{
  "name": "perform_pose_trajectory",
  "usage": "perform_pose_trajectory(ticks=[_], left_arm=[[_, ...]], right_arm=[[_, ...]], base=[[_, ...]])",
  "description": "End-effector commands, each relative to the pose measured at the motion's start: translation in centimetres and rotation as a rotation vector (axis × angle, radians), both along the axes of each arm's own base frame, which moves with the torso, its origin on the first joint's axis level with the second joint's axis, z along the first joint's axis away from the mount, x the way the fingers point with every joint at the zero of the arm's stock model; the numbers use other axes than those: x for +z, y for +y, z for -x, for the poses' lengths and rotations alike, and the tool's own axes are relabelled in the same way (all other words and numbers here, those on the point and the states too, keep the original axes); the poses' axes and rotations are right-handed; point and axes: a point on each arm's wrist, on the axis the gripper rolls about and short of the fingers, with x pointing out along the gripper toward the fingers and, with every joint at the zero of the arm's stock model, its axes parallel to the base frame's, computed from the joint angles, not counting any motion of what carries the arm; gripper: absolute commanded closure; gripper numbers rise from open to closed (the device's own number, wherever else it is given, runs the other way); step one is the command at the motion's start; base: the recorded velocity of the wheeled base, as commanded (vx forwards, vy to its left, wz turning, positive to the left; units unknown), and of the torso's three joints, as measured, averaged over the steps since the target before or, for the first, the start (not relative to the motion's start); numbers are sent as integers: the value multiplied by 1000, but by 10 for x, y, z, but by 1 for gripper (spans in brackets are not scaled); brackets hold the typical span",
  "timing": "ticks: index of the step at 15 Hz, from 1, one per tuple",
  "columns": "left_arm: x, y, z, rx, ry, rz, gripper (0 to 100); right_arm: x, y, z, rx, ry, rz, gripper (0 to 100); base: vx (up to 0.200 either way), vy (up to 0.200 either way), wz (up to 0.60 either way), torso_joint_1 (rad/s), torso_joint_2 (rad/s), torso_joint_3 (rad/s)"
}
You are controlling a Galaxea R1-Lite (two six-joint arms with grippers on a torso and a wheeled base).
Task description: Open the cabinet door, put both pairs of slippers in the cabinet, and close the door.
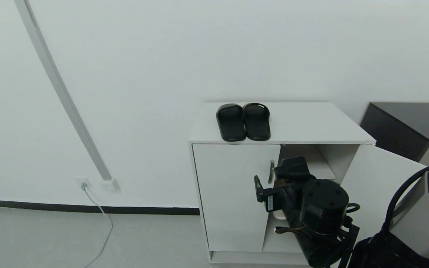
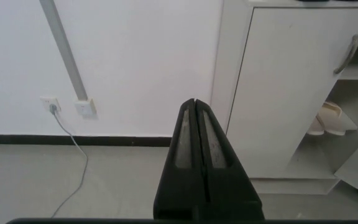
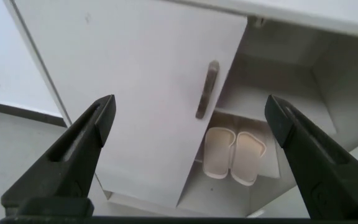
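On top of the cabinet (image 1: 311, 123), near its front edge: the black slippers (image 1: 243, 121), side by side and touching; pale slippers (image 3: 235, 155) already inside. Look light, bendy and a little slick (a guess), so best pinched across the straps (image 1: 256, 106) or both inner edges together. Spread wide before the cabinet's open side, the right gripper (image 3: 189, 106); pressed together, off toward the shut door (image 1: 237, 197), the left gripper (image 2: 194, 106).
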Motion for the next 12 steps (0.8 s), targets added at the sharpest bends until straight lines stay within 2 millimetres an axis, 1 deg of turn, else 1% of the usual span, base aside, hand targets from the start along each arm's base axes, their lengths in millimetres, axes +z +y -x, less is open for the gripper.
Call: perform_pose_trajectory(ticks=[1, 6, 8, 10, 11, 12], left_arm=[[0, 0, 0, 2, 1, 0, 100], [0, 0, 0, -1, 1, -12, 100], [0, 0, 0, 0, 1, -15, 100], [0, 0, 0, 0, 1, -14, 100], [0, 0, 0, 2, 1, -14, 100], [0, 0, 0, 0, 1, -12, 100]], right_arm=[[2, 0, 1, 2, -5, -5, 0], [2, -1, 1, -1, -4, -5, 0], [3, -1, 1, 2, -5, -5, 0], [-3, 3, -2, 43, -2, 40, 0], [-1, 7, -6, 69, -6, 33, 0], [-1, 15, -17, 58, 16, 41, 0]], base=[[0, 0, 0, 246, -579, -330], [0, 0, 0, 259, -585, -329], [0, 0, 0, 200, -444, -244], [0, 0, 0, 181, -395, -215], [0, 0, 0, 178, -383, -193], [0, 0, 0, 168, -369, -207]])
